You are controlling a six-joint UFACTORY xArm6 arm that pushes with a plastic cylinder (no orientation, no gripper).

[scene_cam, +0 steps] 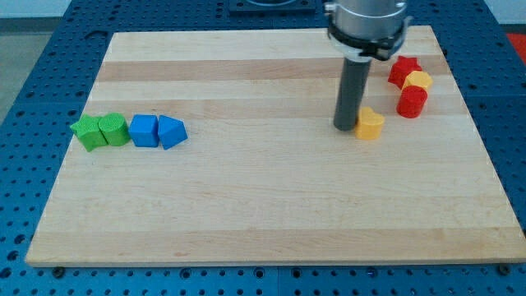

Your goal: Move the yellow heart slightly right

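Note:
The yellow heart (371, 123) lies on the wooden board (271, 197) right of centre. My tip (344, 126) stands on the board just to the view's left of the heart, touching or nearly touching its left side. The dark rod rises from there to the arm's head at the view's top.
A red star-like block (403, 70), a yellow block (418, 81) and a red cylinder (412, 103) cluster at the upper right, close to the heart's right. A green star (85, 131), a green block (114, 130), a blue block (144, 130) and a blue triangle (171, 131) line up at the left.

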